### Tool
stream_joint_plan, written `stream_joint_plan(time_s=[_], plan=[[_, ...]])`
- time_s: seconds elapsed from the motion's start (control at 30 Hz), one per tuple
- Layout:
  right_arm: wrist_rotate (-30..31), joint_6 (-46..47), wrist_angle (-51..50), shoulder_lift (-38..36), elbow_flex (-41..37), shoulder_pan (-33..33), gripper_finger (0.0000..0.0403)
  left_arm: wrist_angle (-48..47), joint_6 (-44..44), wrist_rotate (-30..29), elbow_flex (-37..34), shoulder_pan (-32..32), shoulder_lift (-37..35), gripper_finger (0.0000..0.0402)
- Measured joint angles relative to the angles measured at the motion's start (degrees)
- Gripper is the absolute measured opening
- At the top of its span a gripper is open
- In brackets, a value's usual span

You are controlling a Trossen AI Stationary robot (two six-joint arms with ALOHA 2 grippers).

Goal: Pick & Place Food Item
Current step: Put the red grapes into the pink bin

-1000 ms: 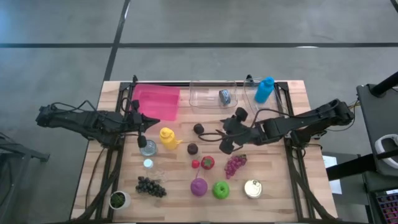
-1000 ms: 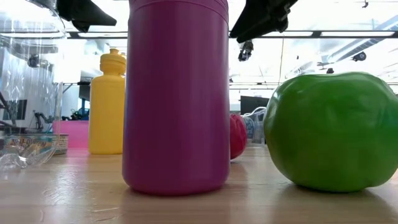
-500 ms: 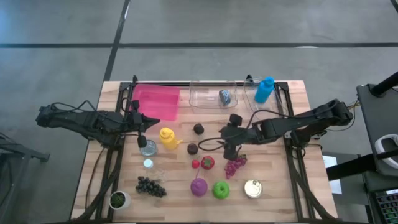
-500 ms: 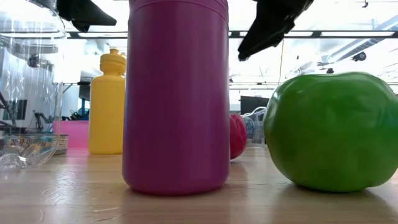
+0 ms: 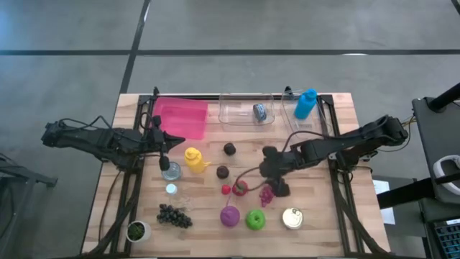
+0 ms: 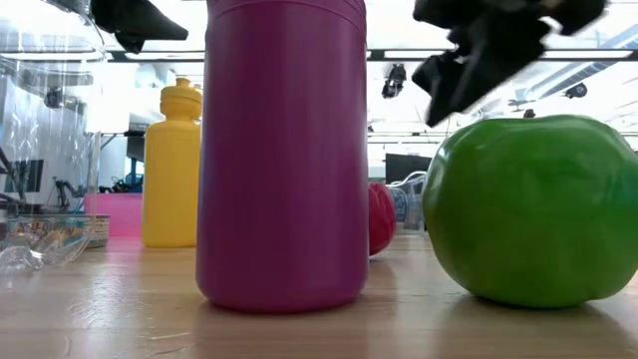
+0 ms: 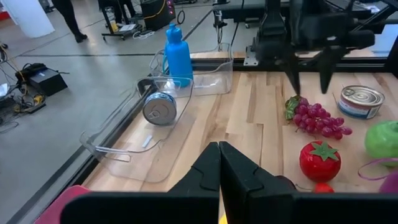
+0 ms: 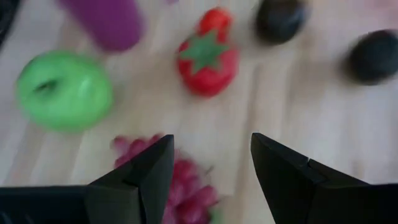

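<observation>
Red grape bunch (image 5: 269, 193), pink-purple with a green stem, lies mid-table between strawberry (image 5: 240, 188), green apple (image 5: 255, 219) and tin can (image 5: 292, 218). Right gripper (image 5: 275, 181) hovers directly above it, fingers spread, nothing held. Left gripper (image 5: 172, 138), pressed together, waits beside yellow bottle (image 5: 193, 158).

A pink tray (image 5: 182, 116) sits beside a clear bin (image 5: 237, 114) holding a can (image 5: 259, 111). A blue bottle (image 5: 305, 103) stands in another clear bin; a yellow bottle (image 5: 193, 159), purple bottle (image 5: 230, 216) and tin (image 5: 292, 218) stand apart on the wooden table (image 5: 352, 208).

Workshop room, grey floor
Dark seams cross the concrete floor (image 5: 287, 29) beyond the wooden tabletop (image 5: 345, 115); bright ceiling lights (image 6: 399, 25).
</observation>
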Motion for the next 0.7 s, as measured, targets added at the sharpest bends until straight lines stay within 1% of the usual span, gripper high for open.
stream_joint_plan(time_s=[0.1, 0.37, 0.57, 0.7], plan=[[-3.7, -2.2, 0.1, 0.0, -2.1, 0.0, 0.021, 0.0, -0.3, 0.0, 0.0, 0.0, 0.0, 0.0001], [-4.1, -2.7, 1.3, 0.0, -5.0, 0.0, 0.021, 0.1, -1.3, 0.0, 0.0, 0.0, 0.0, 0.0001], [-4.1, -1.1, 5.1, 0.0, -7.4, 0.0, 0.021, 0.1, -1.3, 0.0, 0.0, 0.0, 0.0, 0.0001], [-4.3, -2.2, 6.7, 0.0, -9.7, 0.9, 0.021, 0.1, -1.3, 0.0, 0.0, 0.0, 0.0, 0.0001]])
